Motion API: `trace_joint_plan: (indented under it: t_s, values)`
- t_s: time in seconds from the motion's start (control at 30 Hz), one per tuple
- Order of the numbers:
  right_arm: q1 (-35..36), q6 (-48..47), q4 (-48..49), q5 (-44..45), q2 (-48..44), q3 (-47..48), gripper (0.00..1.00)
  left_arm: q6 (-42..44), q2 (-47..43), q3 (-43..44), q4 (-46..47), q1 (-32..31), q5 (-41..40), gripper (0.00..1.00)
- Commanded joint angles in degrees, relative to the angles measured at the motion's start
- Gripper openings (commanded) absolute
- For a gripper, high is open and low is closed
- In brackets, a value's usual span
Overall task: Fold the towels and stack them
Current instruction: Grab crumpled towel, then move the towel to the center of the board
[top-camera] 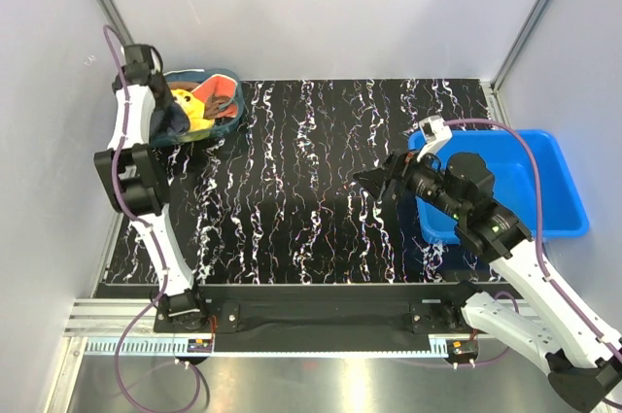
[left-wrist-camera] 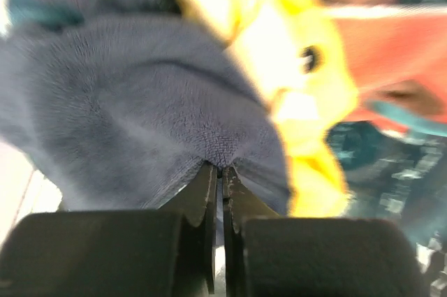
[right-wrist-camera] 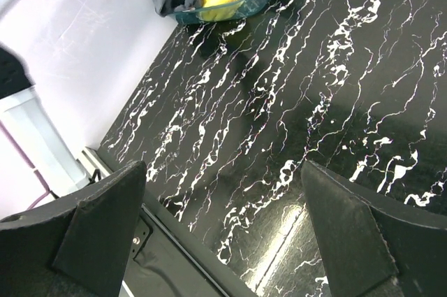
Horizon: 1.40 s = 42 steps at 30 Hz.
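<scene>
the dark grey-blue towel (left-wrist-camera: 133, 101) is a fuzzy, crumpled mound spilling over the near rim of the basket (top-camera: 236, 114) at the far left corner of the table (top-camera: 321, 189). one ridge of it is pinched in the left gripper (left-wrist-camera: 220, 169). touching it, the yellow towel (left-wrist-camera: 300, 73) with small dark face marks lies bunched. the orange-red towel (left-wrist-camera: 391, 45) sits crumpled beside that, partly covered.

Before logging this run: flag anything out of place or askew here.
Only the dark grey-blue towel: it hangs over the rim of the basket, pinched by the left end effector. The other towels lie crumpled inside. Nothing looks spilled.
</scene>
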Motion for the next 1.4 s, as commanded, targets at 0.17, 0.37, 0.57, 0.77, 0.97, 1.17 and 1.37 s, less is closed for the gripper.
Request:
trace_joint_plan:
  t_s: [0.17, 0.37, 0.57, 0.77, 0.97, 1.17, 1.37]
  values:
    - [0.23, 1.20, 1.62, 2.43, 3.13, 4.44, 1.00, -2.24, -30.44, 2.94, 4.36, -14.78, 10.48, 0.00]
    - [0.23, 0.68, -2.07, 5.95, 3.57, 5.50, 1.00, -10.50, -46.99, -27.71, 12.27, -29.10, 17.29, 0.00]
    - [0.23, 0.41, -7.34, 12.62, 5.06, 4.71, 1.00, -19.02, -55.88, -58.48, 18.07, -34.57, 12.72, 0.07]
    - [0.23, 0.94, -8.75, 12.64, 11.64, 2.69, 0.99, -22.46, -52.55, -74.16, 23.26, -34.66, 10.42, 0.32]
    - [0.85, 1.20, -10.78, 7.98, 24.21, 3.74, 0.78, -24.31, -54.91, -78.38, 27.57, -36.58, 9.12, 0.45]
    - [7.24, 0.23, -4.45, 8.94, 33.79, 2.68, 0.60, -26.06, -54.22, -82.41, 35.37, -39.14, 13.14, 0.43]
    - [17.36, -3.01, 3.98, 9.47, 39.34, -0.64, 0.48, -28.08, -51.14, -85.14, 37.60, -39.40, 14.57, 0.37]
